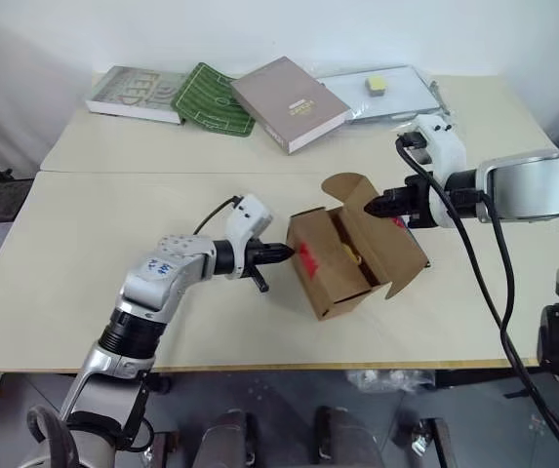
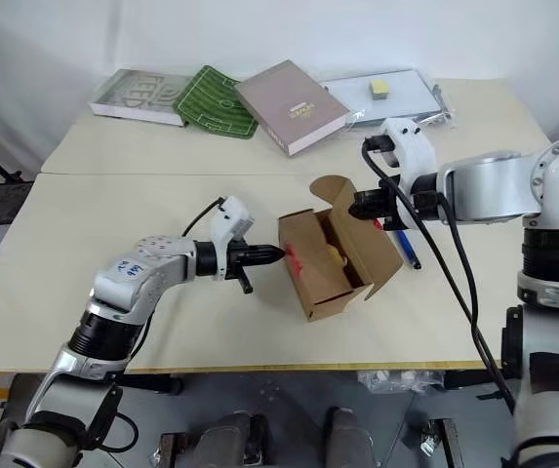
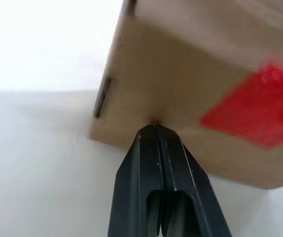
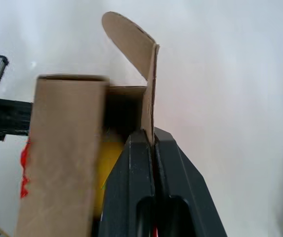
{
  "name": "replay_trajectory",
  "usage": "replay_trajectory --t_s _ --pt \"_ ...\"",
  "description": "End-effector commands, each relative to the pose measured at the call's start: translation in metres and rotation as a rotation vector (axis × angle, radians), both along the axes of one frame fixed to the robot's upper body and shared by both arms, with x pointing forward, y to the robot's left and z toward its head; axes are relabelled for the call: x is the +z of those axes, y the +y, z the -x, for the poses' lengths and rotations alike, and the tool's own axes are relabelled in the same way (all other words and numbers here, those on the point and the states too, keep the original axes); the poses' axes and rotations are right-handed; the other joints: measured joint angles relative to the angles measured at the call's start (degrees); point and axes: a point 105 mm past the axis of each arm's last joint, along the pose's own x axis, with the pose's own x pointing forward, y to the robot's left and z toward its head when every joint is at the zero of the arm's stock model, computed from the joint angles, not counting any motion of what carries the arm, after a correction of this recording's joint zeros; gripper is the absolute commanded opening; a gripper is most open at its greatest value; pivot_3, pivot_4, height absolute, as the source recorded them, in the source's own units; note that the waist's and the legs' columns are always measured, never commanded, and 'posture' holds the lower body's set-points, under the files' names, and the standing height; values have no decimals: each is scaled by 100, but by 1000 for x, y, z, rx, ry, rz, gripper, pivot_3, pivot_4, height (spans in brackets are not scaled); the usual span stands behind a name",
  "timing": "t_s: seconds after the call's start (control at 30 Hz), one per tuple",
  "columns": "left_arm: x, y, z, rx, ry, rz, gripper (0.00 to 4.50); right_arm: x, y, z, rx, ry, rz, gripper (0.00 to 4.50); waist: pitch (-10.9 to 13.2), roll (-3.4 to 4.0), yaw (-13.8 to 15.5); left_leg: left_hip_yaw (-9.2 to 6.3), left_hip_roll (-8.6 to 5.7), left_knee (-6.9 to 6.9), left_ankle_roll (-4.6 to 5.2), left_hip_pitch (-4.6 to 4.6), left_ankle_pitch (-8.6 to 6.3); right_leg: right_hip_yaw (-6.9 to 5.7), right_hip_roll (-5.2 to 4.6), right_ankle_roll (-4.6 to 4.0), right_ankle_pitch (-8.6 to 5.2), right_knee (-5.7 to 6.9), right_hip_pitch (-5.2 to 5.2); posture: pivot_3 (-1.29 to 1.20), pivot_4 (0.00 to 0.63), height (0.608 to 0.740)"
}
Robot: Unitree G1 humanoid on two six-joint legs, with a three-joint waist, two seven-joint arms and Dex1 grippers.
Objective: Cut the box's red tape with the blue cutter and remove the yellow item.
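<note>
Pinching the open lid flap of the small brown cardboard box (image 2: 333, 263) in our closed right gripper (image 2: 355, 208), we press our shut left gripper (image 2: 277, 254) against its red-taped side; the yellow item (image 2: 335, 255) lies inside, the blue cutter (image 2: 406, 245) on the table beyond.

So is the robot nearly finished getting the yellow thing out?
Partly. The box is already open and the blue cutter is set down on the table. Right now the shut left hand presses on the side with the red tape, while the right hand pinches the lid. The yellow thing is not out yet.
</note>
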Motion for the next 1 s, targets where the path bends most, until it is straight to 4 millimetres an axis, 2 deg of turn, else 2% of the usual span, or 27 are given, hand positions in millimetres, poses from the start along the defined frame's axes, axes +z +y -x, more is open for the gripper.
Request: replay_trajectory --t_s 0.03,0.17,0.23,0.4,0.47,0.57,0.67,0.8,1.0 --pt "37 7 7 -40 -54 110 0 20 12 7 4 -63 -53 43 0 -1 -7 1 1 -1 0 -1 0 0 1 0 0 0 -2 0 150 740" --pt "67 3 15 -96 -52 232 0 15 15 7 -5 -68 -58 43 0 -1 11 6 0 3 3 -26 2 4 -1 0 0 7 -30 0 150 740" --pt "78 -9 19 -143 -69 245 0 8 19 8 -5 -60 -53 43 0 -1 50 4 -3 7 7 -36 4 1 -3 2 1 9 -37 0 150 740" --pt "79 -27 21 -182 -95 213 0 1 24 8 -9 -56 -59 43 0 -1 76 4 -4 9 9 -48 4 1 -1 5 3 6 -47 0 150 740" --pt "68 -33 18 -190 -94 155 0 -3 28 9 -6 -55 -60 43 0 -1 76 4 -3 8 9 -48 4 1 1 5 3 7 -48 0 150 740" --pt "49 -31 14 -181 -105 41 0 -3 30 9 -11 -60 -65 43 0 -1 66 6 -3 8 9 -50 4 2 2 5 3 7 -51 0 150 740" --pt "31 -16 8 -159 -126 -93 0 -3 29 8 -31 -66 -64 43 0 -1 31 9 -1 8 10 -58 5 4 4 4 2 10 -63 0 150 740" --pt "24 2 8 -157 -132 -187 0 -2 23 8 -51 -72 -52 43 0 0 -2 9 1 8 10 -60 5 6 4 4 2 12 -66 0 150 740" --pt "3 20 23 -208 -83 -330 0 -2 4 7 -99 -67 -19 43 0 0 1 10 1 8 10 -52 6 12 3 1 1 21 -65 0 150 740"
